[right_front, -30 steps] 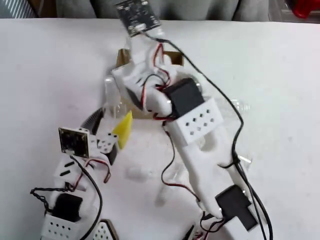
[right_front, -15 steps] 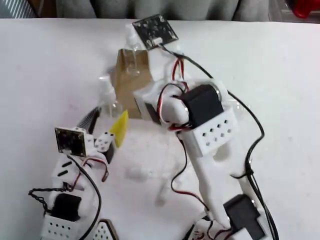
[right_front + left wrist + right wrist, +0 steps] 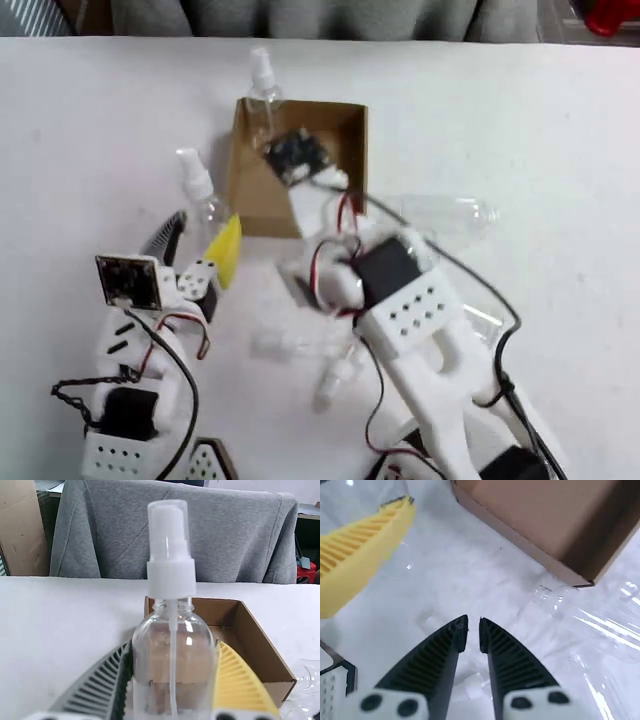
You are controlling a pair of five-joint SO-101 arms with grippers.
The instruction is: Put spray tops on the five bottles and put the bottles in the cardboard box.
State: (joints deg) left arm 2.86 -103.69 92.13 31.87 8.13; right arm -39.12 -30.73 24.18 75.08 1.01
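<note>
My left gripper (image 3: 172, 700) is shut on a clear bottle (image 3: 172, 650) with a white spray top (image 3: 170, 550), held upright between the grey and yellow fingers just left of the cardboard box (image 3: 340, 125). In the high view that bottle (image 3: 200, 195) stands at the box's front-left corner. A second capped bottle (image 3: 262, 90) stands in the box's far-left corner. My right gripper (image 3: 472, 630) hangs slightly open and empty over the table in front of the box (image 3: 545, 525). A clear bottle without a top (image 3: 445, 212) lies right of the box.
Loose white spray tops (image 3: 270, 345) (image 3: 335, 385) lie on the table in front of the box, beside the right arm (image 3: 400, 310). Another clear bottle (image 3: 482, 320) lies right of that arm. A grey chair back (image 3: 170, 535) stands beyond the table's far edge.
The right arm has drawn back from over the box toward the table's front, uncovering the box and the capped bottle standing in it. The left gripper with its bottle has shifted slightly left.
</note>
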